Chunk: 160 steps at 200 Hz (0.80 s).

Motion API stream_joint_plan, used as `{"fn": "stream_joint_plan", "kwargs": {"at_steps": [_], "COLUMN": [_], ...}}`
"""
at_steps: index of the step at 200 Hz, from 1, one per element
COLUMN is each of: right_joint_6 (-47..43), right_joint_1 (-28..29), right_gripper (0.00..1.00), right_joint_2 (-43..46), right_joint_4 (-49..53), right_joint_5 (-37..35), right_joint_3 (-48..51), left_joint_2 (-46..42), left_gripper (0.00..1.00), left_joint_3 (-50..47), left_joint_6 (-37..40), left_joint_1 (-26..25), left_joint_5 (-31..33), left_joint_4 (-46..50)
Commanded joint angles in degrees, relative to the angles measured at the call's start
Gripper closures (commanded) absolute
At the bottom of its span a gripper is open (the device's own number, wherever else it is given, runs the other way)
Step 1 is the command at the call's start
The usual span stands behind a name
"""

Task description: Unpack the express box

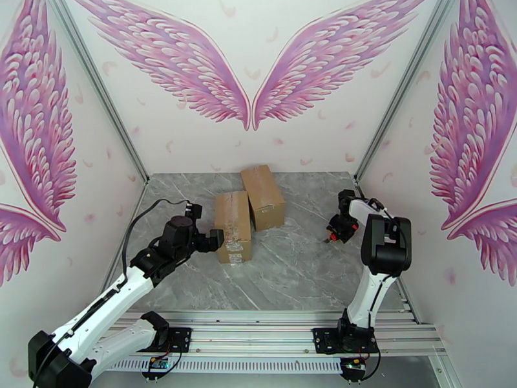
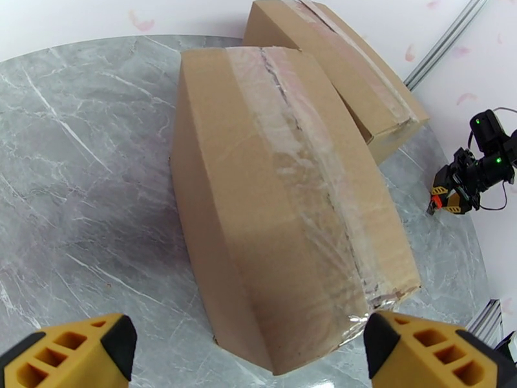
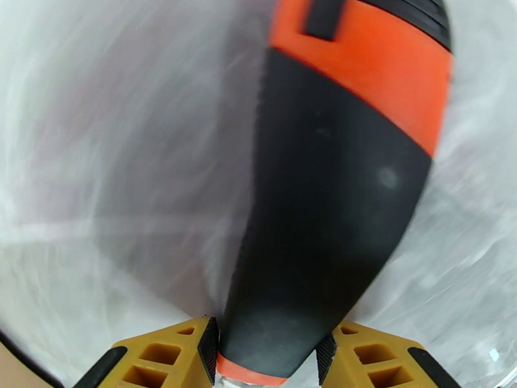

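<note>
- Lettering on both cartons too small to read; wrinkled clear tape along the top seam of near box [image 2: 291,182], flatter tape on far box [image 2: 342,66].
- Near box flat at centre of grey marble table [image 1: 291,273] in the top view, far box just beside its upper right corner.
- Left gripper [image 2: 251,347] spread wide, holding nothing, at the lower edge of the left wrist frame; closest end of near box just beyond, between the yellow fingers [image 2: 71,354].
- Long axis of near box: bottom to top in the top view; lower right toward upper centre in the left wrist view, taped face up.
- Right gripper [image 1: 333,235] at right of frame, well apart from both boxes, clenched on black-and-orange cutter [image 3: 336,176], handle running up the right wrist frame.
</note>
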<state>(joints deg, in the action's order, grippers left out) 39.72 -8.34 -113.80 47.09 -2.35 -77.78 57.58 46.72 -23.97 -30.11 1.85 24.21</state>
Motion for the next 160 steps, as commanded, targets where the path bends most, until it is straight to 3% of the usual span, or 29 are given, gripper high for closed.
{"fn": "stream_joint_plan", "kwargs": {"at_steps": [1,42,75,116,160], "right_joint_6": [-2.51,-4.7,-6.51,-6.38,-3.1], "right_joint_1": [1.06,4.49,7.88,6.11,-0.11], "right_gripper": [0.55,0.57,0.5,0.33,0.24], "right_joint_2": [2.82,6.71,9.06,12.53,11.58], "right_joint_4": [-1.47,-3.69,-2.91,-1.33,-2.35], "right_joint_5": [1.27,2.71,2.82,-2.29,2.45], "right_joint_3": [2.79,6.76,9.32,7.93,5.39], "left_joint_2": [-0.21,-3.6,-5.0,-5.17,-5.11], "left_gripper": [0.01,0.01,0.01,0.01,0.01], "left_joint_3": [2.26,0.38,0.06,0.83,0.63], "left_joint_6": [1.31,0.13,-0.72,-0.86,-0.97], "left_joint_1": [0.07,-0.01,-0.09,-0.57,-0.84], "left_joint_5": [-1.82,-1.54,-1.36,-1.34,-0.88], "left_joint_4": [1.45,1.54,2.16,2.6,2.08]}}
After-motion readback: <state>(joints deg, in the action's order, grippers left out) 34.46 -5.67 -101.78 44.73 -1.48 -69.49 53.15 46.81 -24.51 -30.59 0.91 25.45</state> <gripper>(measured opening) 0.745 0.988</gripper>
